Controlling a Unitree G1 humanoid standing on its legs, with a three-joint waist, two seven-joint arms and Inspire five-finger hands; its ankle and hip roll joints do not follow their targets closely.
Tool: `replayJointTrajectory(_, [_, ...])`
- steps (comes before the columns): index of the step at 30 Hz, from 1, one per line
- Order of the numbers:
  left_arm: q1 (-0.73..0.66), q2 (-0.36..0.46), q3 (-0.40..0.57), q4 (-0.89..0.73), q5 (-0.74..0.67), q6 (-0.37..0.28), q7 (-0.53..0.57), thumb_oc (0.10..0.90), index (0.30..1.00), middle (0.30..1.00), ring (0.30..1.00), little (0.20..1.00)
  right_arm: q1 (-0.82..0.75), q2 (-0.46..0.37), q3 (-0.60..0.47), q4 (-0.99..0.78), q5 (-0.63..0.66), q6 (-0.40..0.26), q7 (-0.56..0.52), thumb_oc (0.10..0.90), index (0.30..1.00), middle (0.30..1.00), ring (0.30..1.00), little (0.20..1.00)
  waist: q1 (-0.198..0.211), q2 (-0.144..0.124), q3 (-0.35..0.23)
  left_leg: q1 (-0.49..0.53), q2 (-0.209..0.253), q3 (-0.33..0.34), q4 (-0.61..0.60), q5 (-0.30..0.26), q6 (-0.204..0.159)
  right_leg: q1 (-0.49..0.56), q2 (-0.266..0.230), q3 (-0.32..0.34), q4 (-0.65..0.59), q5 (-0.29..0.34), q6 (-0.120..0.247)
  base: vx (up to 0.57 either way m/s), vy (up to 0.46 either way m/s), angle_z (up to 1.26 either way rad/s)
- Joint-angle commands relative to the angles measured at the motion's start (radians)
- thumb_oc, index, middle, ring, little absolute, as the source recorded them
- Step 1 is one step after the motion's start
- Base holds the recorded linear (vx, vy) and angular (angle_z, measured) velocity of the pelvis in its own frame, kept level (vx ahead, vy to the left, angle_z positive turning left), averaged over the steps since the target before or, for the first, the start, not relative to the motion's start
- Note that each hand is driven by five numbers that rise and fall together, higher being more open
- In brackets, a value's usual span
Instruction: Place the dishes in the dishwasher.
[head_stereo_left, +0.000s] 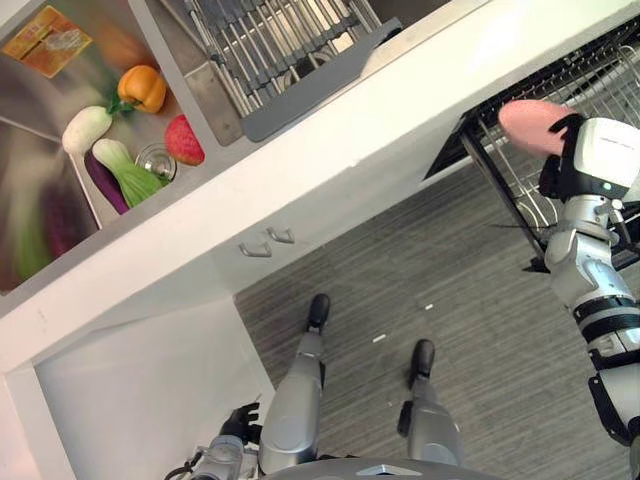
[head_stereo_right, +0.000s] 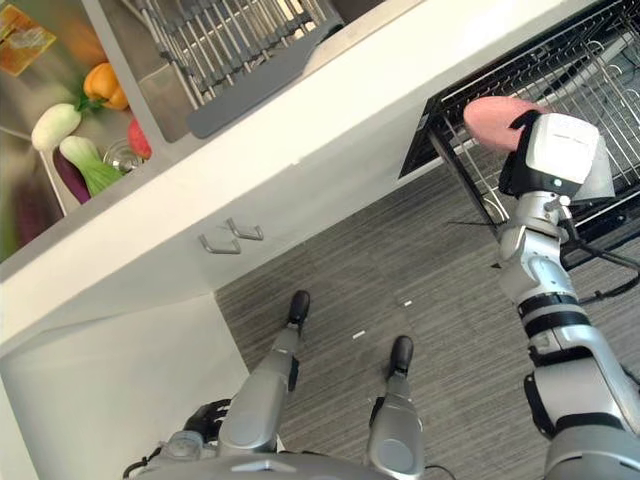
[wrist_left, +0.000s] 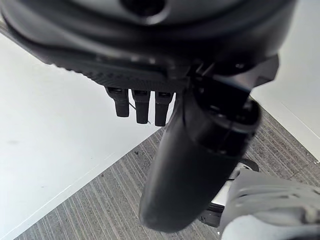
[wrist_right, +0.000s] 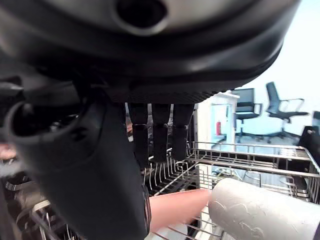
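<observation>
Mid-task: right robot hand (head_stereo_right: 545, 150) pinches a pink plate (head_stereo_right: 495, 122) over the pulled-out dishwasher rack (head_stereo_right: 600, 70), not yet slotted in; left robot hand (head_stereo_left: 238, 421) hangs idle, fingers relaxed; a whitish cup sits in the rack.

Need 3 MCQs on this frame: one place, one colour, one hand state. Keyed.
1. The pink dish is
A. in the sink
B. held over the dishwasher rack
C. on the floor

2. The pepper in the sink is
A. orange
B. blue
C. black

3. The left hand is
A. pinching a cup
B. curled round a handle
C. open, holding nothing

Key: 1 B, the right hand holds it at the rack's edge. 2 A, orange beside the white radish. 3 C, its fingers hang straight over the floor.
</observation>
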Motion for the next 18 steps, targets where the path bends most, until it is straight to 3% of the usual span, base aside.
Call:
replayJointTrajectory(1, [-0.006, 0.008, 0.017, 0.124, 0.019, 0.046, 0.038, 0.800, 0.900, 0.900, 0.900, 0.900, -0.012, -0.069, -0.066, -0.201, -0.022, -0.032, -0.143, 0.800, 0.900, 0.900, 0.900, 0.900, 0.004, -0.035, -0.057, 0.041, -0.062, 0.008, -0.050, -0.081, 0.078, -0.107, 0.068, 0.021, 0.001, 0.006, 0.022, 0.03, -0.037, -0.05])
replayJointTrajectory(4, [-0.004, 0.024, 0.056, 0.121, 0.040, 0.056, 0.037, 0.800, 0.900, 0.900, 0.900, 0.900, 0.077, -0.079, -0.137, -0.319, 0.004, -0.071, -0.099, 0.800, 0.900, 0.900, 0.900, 0.900, -0.008, -0.052, -0.067, 0.067, -0.053, 0.022, -0.020, -0.112, 0.088, -0.082, 0.068, 0.033, 0.002, -0.001, 0.019, 0.03, -0.027, -0.11])
replayJointTrajectory(9, [-0.003, 0.056, 0.093, 0.115, 0.054, 0.069, 0.001, 0.800, 0.900, 0.900, 0.900, 0.900, 0.184, -0.127, -0.224, -0.377, 0.131, -0.130, -0.001, 0.800, 0.900, 0.900, 0.900, 0.900, -0.033, -0.086, -0.081, 0.102, -0.038, 0.062, 0.075, -0.183, 0.096, -0.027, 0.069, 0.065, 0.010, -0.012, 0.015, 0.03, -0.029, -0.11])
replayJointTrajectory(11, [0.000, 0.062, 0.105, 0.115, 0.059, 0.070, -0.005, 0.800, 0.900, 0.900, 0.900, 0.900, 0.208, -0.138, -0.258, -0.386, 0.133, -0.132, 0.010, 0.800, 0.900, 0.900, 0.900, 0.900, -0.042, -0.092, -0.092, 0.110, -0.036, 0.070, 0.075, -0.184, 0.098, -0.019, 0.069, 0.068, 0.009, -0.011, 0.013, 0.07, -0.006, -0.21])
replayJointTrajectory(14, [0.005, 0.078, 0.127, 0.121, 0.060, 0.074, -0.010, 0.800, 0.900, 0.900, 0.900, 0.900, 0.339, -0.150, -0.431, -0.327, 0.189, -0.127, -0.030, 0.800, 0.900, 0.900, 0.900, 0.900, -0.057, -0.108, -0.122, 0.170, -0.016, 0.097, 0.061, -0.196, 0.098, 0.019, 0.076, 0.082, 0.010, -0.022, 0.012, 0.08, 0.002, -0.43])
replayJointTrajectory(15, [0.006, 0.081, 0.137, 0.124, 0.060, 0.073, -0.012, 0.800, 0.900, 0.900, 0.900, 0.900, 0.398, -0.142, -0.493, -0.263, 0.228, -0.129, -0.049, 0.585, 0.578, 0.578, 0.578, 0.578, -0.068, -0.113, -0.137, 0.192, -0.011, 0.103, 0.050, -0.198, 0.098, 0.032, 0.077, 0.080, 0.010, -0.027, 0.013, 0.11, 0.018, -0.21])
replayJointTrajectory(16, [0.005, 0.082, 0.151, 0.131, 0.062, 0.075, -0.013, 0.800, 0.900, 0.900, 0.900, 0.900, 0.451, -0.130, -0.554, -0.186, 0.260, -0.126, -0.068, 0.469, 0.404, 0.404, 0.404, 0.404, -0.084, -0.114, -0.151, 0.212, -0.008, 0.107, 0.036, -0.201, 0.097, 0.043, 0.080, 0.078, 0.011, -0.037, 0.014, 0.11, 0.027, -0.13])
replayJointTrajectory(17, [0.009, 0.084, 0.158, 0.138, 0.060, 0.076, -0.015, 0.800, 0.900, 0.900, 0.900, 0.900, 0.503, -0.119, -0.601, -0.121, 0.286, -0.125, -0.072, 0.400, 0.300, 0.300, 0.300, 0.300, -0.094, -0.115, -0.164, 0.227, -0.007, 0.110, 0.017, -0.198, 0.096, 0.051, 0.078, 0.074, 0.012, -0.042, 0.015, 0.09, 0.026, -0.09])
replayJointTrajectory(18, [0.015, 0.082, 0.165, 0.140, 0.062, 0.073, -0.016, 0.800, 0.900, 0.900, 0.900, 0.900, 0.559, -0.098, -0.652, -0.065, 0.305, -0.117, -0.087, 0.400, 0.300, 0.300, 0.300, 0.300, -0.104, -0.114, -0.176, 0.239, -0.007, 0.110, -0.001, -0.196, 0.096, 0.056, 0.077, 0.069, 0.011, -0.047, 0.017, 0.05, 0.014, -0.01])
